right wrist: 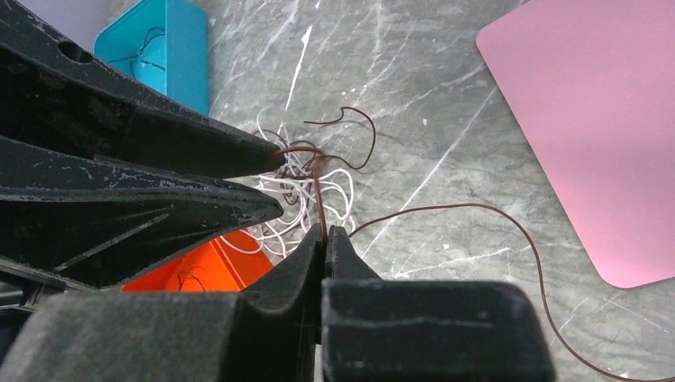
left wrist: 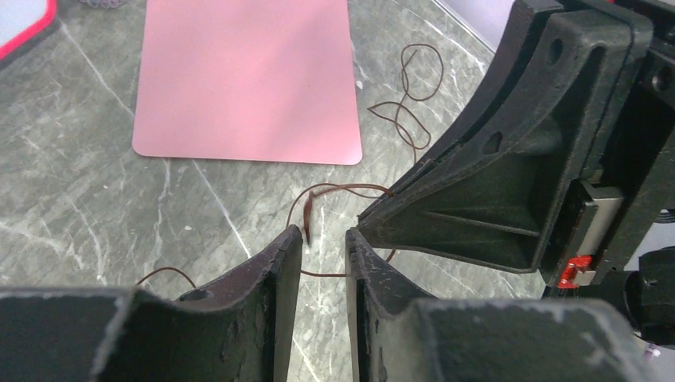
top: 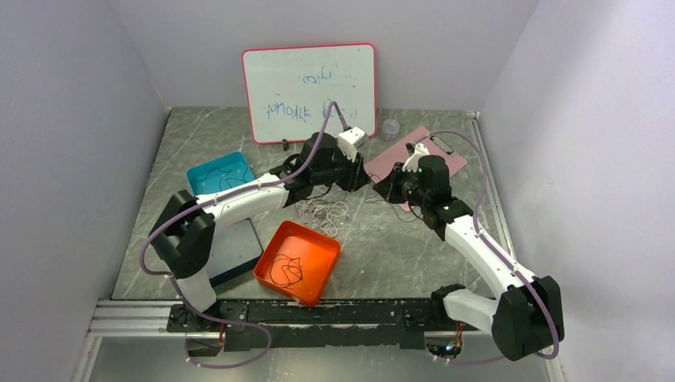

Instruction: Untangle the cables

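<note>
One brown cable (right wrist: 317, 191) sits pinched in my right end effector (right wrist: 325, 232). My left end effector (left wrist: 324, 235) stands narrowly apart just beside it.

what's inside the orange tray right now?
One dark cable, loosely coiled, on the floor of the orange tray; nothing else visible from above. The right wrist view shows only a corner, the rest covered by the left gripper.

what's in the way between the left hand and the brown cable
Nothing visible: the brown cable sits right at the open tips of the left hand, and the right hand is shut on it close beside.
</note>
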Motion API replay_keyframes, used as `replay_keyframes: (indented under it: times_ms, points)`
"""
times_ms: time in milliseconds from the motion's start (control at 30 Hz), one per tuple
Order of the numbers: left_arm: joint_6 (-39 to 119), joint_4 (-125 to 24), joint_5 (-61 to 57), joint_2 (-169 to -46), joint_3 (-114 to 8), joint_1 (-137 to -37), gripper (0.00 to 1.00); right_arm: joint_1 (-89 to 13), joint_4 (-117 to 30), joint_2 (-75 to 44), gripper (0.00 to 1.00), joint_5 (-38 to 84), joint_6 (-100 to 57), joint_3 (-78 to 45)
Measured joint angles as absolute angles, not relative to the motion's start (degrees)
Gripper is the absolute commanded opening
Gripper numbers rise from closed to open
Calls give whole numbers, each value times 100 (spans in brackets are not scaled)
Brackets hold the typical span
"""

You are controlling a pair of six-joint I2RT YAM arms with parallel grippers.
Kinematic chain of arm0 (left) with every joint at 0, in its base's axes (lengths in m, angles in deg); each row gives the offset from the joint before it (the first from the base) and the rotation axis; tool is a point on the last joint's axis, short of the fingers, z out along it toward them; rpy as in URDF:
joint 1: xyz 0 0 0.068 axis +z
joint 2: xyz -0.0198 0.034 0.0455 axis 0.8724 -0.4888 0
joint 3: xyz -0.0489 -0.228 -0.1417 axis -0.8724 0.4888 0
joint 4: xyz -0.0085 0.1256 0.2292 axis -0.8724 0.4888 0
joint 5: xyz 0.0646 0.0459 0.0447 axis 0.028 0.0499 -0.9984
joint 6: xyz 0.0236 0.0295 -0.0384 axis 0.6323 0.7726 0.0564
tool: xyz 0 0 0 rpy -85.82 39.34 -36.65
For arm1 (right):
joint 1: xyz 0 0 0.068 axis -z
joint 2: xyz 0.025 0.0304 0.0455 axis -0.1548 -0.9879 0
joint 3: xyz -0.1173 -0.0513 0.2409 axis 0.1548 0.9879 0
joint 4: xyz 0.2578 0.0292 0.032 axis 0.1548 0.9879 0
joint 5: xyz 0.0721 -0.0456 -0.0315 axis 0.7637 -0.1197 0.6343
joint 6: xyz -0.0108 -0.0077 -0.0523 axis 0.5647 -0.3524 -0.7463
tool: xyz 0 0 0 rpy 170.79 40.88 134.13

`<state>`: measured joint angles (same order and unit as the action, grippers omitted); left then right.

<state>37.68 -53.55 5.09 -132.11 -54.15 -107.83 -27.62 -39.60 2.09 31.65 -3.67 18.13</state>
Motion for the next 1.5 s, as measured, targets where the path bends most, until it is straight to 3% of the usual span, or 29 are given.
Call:
replay_keyframes:
  times_ms: [300, 800, 1100, 1233, 1367, 1500]
  points:
    - [3814, -5347, 162, -13209, -5415, -10783, 36, -2762, -3960, 209, 0, 3163, -369, 1813]
    - [3827, -5355, 70, -13200, -5415, -10783, 23, -2762, -3982, 242, 0, 3233, -361, 1813]
    - [3803, -5368, 166, -13200, -5415, -10785, 26, -2762, -4006, 261, 0, 3263, -321, 1813]
    - [3781, -5412, 182, -13200, -5415, -10785, 21, -2762, -4010, 261, 0, 3274, -319, 1813]
    - [3768, -5430, 186, -13200, -5415, -10785, 9, -2762, -4010, 261, 0, 3272, -319, 1813]
    - [3768, -5434, 186, -13200, -5415, -10792, 7, -2762, -4010, 261, 0, 3268, -321, 1813]
